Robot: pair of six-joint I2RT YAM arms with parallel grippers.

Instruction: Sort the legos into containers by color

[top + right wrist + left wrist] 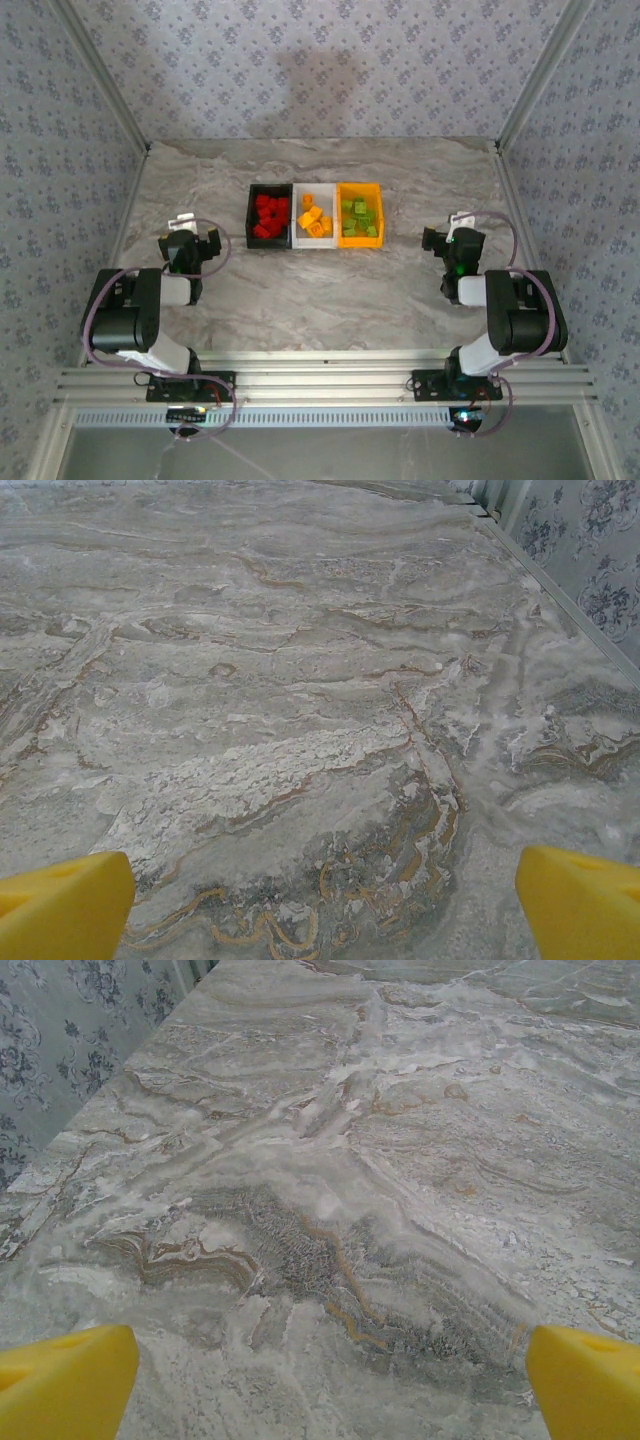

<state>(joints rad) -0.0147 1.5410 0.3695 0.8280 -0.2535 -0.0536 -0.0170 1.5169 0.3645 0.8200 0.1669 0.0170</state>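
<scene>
Top external — containers (pixel 315 243) touch side by side, open table (pixel 300 290) all round.

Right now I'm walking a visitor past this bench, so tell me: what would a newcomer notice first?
First, the row of three bins at mid-table: the black bin holds red bricks, the white bin orange-yellow bricks, and the orange-yellow bin green bricks. Next, the left gripper and right gripper sit open at either side of the marbled table, apart from the bins.
</scene>
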